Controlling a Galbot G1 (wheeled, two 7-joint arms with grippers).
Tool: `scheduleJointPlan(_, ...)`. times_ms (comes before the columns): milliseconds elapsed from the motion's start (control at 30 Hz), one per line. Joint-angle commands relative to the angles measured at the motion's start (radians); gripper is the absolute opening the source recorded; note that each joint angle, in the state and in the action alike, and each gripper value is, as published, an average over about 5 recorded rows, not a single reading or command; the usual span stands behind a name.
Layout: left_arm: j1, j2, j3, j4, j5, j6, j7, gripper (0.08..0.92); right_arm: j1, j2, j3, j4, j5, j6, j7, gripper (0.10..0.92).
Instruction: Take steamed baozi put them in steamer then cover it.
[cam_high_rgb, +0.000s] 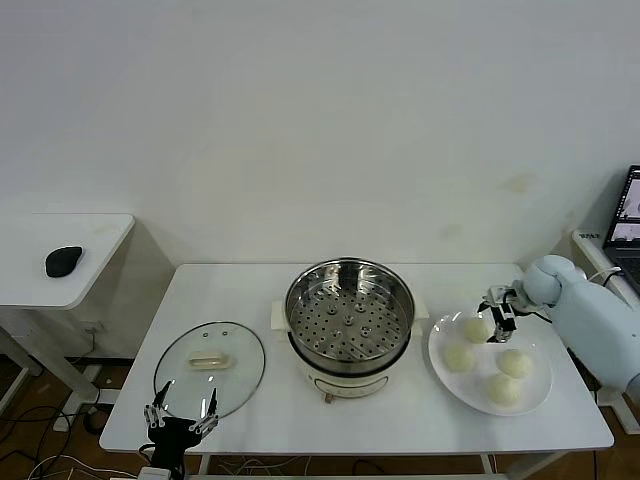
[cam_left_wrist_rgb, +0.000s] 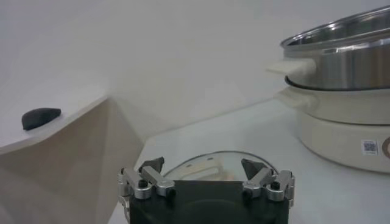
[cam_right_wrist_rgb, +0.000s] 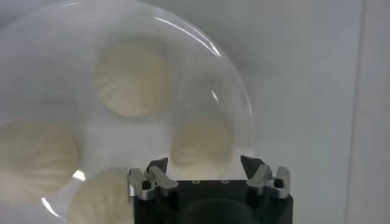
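White tabletop (cam_high_rgb: 400, 425) carries everything. Right gripper (cam_high_rgb: 499, 318) hovers with jaws spread, empty, over the rear steamed baozi (cam_high_rgb: 475, 328); all four sit on the plate (cam_high_rgb: 545, 390) beneath it. Steamer (cam_high_rgb: 349, 312) empty, cover (cam_high_rgb: 210, 362) off beside the idle, open left gripper (cam_high_rgb: 181, 412); nothing done yet.

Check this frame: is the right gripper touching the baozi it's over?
Cannot tell. In the head view the right gripper overlaps the back baozi on the plate; the right wrist view shows its fingers around one bun, contact unclear.

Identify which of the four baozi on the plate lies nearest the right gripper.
The back baozi, closest to the wall: the right gripper hangs right beside it, while the other three lie farther forward on the plate.
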Motion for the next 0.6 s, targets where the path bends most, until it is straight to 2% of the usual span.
scheduleJointPlan(33, 0.001, 0.002, -0.002, 0.000, 0.001, 0.000, 0.000, 0.823, -0.001, 0.035, -0.013, -0.045, -0.025, -0.003, -0.001, 0.743)
scheduleJointPlan(233, -0.002, 0.001, -0.003, 0.001, 0.001, 0.000, 0.000, 0.823, -0.005, 0.041, -0.007, -0.046, -0.034, -0.011, 0.008, 0.717)
scheduleJointPlan(600, 0.000, 0.001, -0.001, -0.007, 0.006, -0.001, 0.001, 0.823, -0.004, 0.026, -0.009, -0.018, -0.030, -0.023, 0.014, 0.587)
